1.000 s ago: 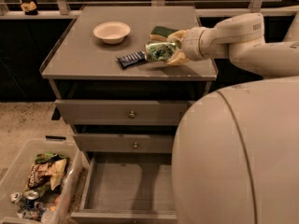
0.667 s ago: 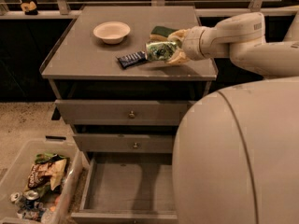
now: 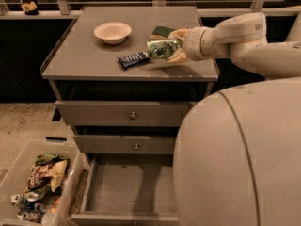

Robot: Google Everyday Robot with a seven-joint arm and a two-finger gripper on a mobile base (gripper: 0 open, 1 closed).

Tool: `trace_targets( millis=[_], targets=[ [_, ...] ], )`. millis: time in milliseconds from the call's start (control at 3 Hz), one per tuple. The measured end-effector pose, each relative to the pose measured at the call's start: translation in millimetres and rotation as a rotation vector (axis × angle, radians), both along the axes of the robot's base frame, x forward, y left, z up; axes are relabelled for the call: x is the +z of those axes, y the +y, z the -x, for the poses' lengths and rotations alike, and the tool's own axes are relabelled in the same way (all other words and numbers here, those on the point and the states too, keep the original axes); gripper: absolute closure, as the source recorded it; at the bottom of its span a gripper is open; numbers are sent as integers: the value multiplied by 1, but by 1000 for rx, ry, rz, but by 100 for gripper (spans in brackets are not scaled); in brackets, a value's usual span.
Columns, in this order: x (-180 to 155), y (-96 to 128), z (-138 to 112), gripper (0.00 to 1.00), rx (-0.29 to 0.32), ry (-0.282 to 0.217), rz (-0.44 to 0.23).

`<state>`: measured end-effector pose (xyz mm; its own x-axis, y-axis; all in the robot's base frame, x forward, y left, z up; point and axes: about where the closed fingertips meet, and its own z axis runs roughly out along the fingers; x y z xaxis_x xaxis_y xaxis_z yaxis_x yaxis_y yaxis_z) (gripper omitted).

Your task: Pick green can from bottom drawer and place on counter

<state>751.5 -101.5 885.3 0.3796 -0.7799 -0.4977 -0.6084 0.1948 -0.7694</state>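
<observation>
The green can (image 3: 162, 49) lies sideways between the fingers of my gripper (image 3: 175, 45), which is opening around it just above the counter (image 3: 89, 60), towards its right side. My arm reaches in from the right. The bottom drawer (image 3: 129, 192) stands pulled out below, its tray bare where it shows; my own body hides its right part.
A cream bowl (image 3: 112, 32) sits at the back of the counter. A dark snack bar (image 3: 134, 59) lies just left of the can, and a green sponge (image 3: 162, 31) lies behind it. A clear bin (image 3: 33, 187) with snack bags and cans stands on the floor at the lower left.
</observation>
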Motion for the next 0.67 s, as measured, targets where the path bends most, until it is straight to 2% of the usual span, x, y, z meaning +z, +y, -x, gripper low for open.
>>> trace_targets(
  millis=[333, 667],
  targets=[
    [0, 0, 0, 13, 0, 0, 0],
    [0, 0, 0, 0, 0, 0, 0]
  ],
)
